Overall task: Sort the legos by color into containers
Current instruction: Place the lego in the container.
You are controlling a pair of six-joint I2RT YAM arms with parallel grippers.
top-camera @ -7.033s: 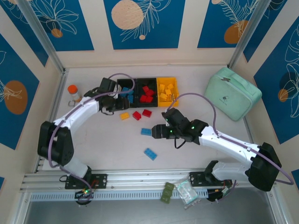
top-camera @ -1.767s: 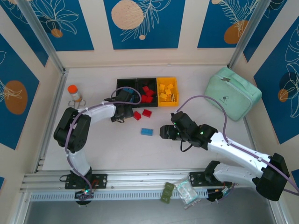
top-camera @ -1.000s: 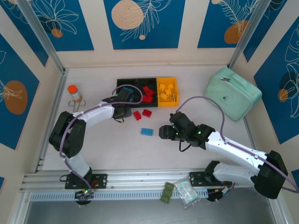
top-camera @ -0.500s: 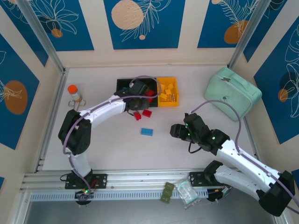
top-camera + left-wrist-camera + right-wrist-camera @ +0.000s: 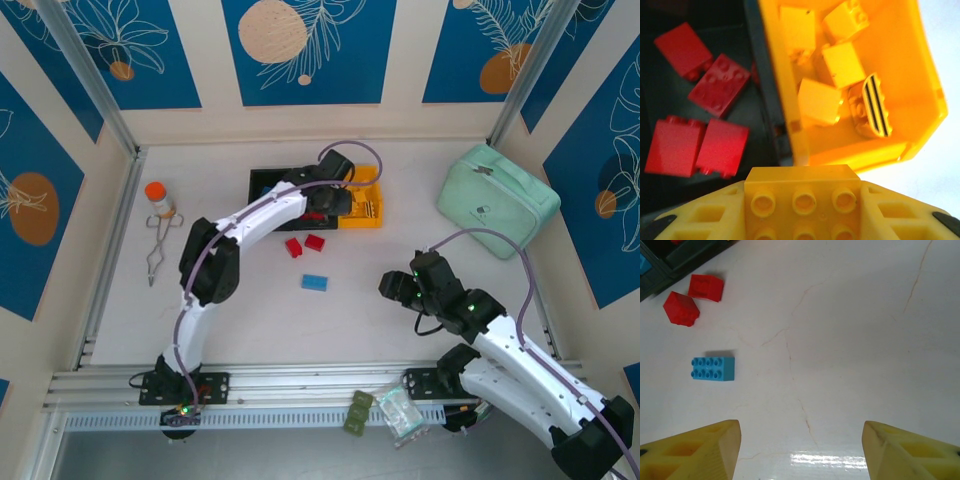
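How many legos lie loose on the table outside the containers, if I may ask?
3: two red legos beside the containers, one blue lego nearer; the left arm may hide more.

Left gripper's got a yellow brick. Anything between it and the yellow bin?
Nothing visible. The yellow brick in the left gripper faces the open-topped yellow bin, which has bare floor among its loose bricks.

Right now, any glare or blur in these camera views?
Right wrist view: a bright glare streak on the table; the blue lego is crisp and casts a soft shadow. Left wrist view: the yellow lego nearest the lens is slightly soft, and the table beside the yellow-orange bin is washed out white. Top external view: even light, sharp.
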